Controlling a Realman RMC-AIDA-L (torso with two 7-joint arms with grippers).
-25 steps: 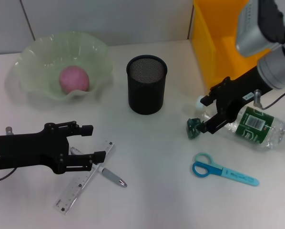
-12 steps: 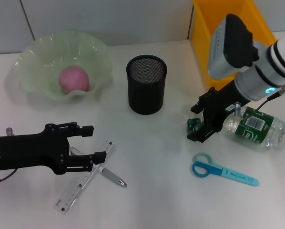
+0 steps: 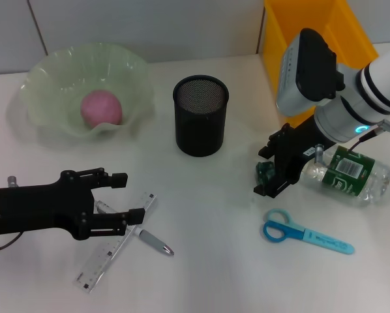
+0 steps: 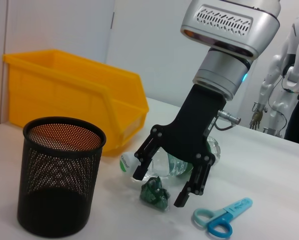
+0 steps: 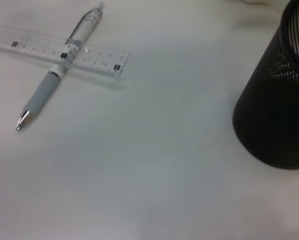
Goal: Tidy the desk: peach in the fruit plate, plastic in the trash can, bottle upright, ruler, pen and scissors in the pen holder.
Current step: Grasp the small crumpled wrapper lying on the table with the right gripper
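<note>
Nearest to me, the ruler (image 3: pixel 115 242) lies flat on the desk (image 3: pixel 208 261) with the pen (image 3: pixel 140 233) crossing it, and my left gripper (image 3: pixel 120 195) hangs just above their far ends, its two fingers spread apart with nothing between them. Off to my right the scissors (image 3: pixel 307 235) lie flat on the white top, blue handles toward the middle. A little farther out, my right gripper (image 3: pixel 268 171) points down at the desk with its fingers wide open, straddling a small crumpled piece of green plastic (image 4: pixel 155 192); the left wrist view shows the fingertips (image 4: pixel 181 200) beside the plastic without pinching it. Right behind that gripper the bottle (image 3: pixel 348 173) lies on its side, green label up, its cap end toward my fingers. Beyond, near the middle of the desk, the pen holder (image 3: pixel 201 115) stands upright. At the far left the peach (image 3: pixel 102 109) sits inside the fruit plate (image 3: pixel 51 78), and at the far right the trash can (image 3: pixel 306 39) stands against the back edge.
</note>
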